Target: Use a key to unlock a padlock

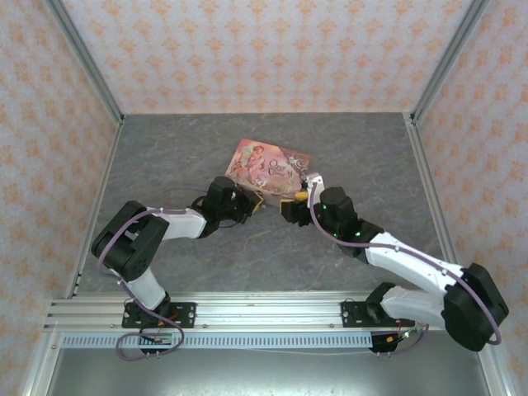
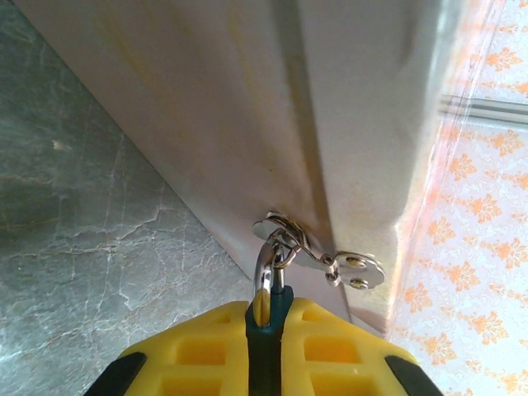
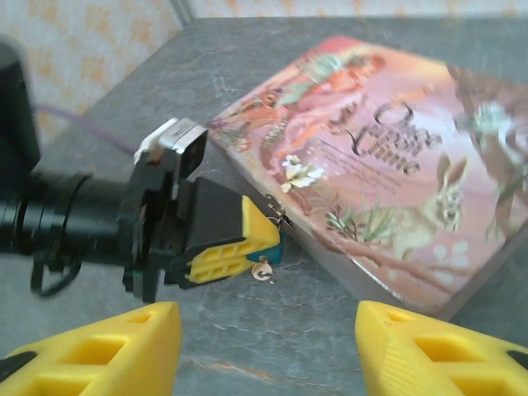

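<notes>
Teal padlock (image 2: 266,351) is sitting clamped between the left gripper's (image 3: 252,245) yellow fingers, its shackle hooking through the hasp (image 2: 318,254) on the pink tin's (image 3: 388,157) near edge. The right gripper (image 3: 268,346) is hovering just right of it, spread wide and carrying nothing. Any tugging by the left arm is likely to drag the tin and throw off the right's approach.
</notes>
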Controlling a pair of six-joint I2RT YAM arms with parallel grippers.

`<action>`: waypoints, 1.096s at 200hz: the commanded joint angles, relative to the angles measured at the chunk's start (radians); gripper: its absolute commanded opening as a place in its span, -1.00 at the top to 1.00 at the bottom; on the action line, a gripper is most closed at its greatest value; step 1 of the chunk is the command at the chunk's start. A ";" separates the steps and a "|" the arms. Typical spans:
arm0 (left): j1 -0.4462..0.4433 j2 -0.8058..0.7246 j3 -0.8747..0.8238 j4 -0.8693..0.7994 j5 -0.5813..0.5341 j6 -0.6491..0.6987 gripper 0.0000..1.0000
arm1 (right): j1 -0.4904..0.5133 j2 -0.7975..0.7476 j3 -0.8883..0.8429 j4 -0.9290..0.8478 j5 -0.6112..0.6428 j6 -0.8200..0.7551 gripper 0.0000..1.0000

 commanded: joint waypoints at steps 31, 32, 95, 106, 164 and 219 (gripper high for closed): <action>-0.003 -0.027 0.044 -0.051 0.001 -0.073 1.00 | 0.126 0.023 -0.096 0.086 0.160 -0.724 -0.13; -0.002 -0.028 0.045 -0.051 0.002 -0.073 1.00 | 0.128 0.027 -0.096 0.088 0.164 -0.732 -0.14; -0.006 -0.030 0.055 -0.068 0.010 -0.077 1.00 | 0.188 0.309 -0.071 0.366 0.356 -0.895 -0.12; -0.008 -0.028 0.057 -0.070 0.011 -0.077 1.00 | 0.190 0.351 -0.057 0.396 0.349 -0.894 -0.10; -0.011 -0.023 0.064 -0.080 0.016 -0.077 1.00 | 0.191 0.520 0.012 0.512 0.358 -0.864 0.06; -0.017 -0.014 0.072 -0.086 0.021 -0.077 1.00 | 0.191 0.596 0.054 0.541 0.363 -0.852 0.25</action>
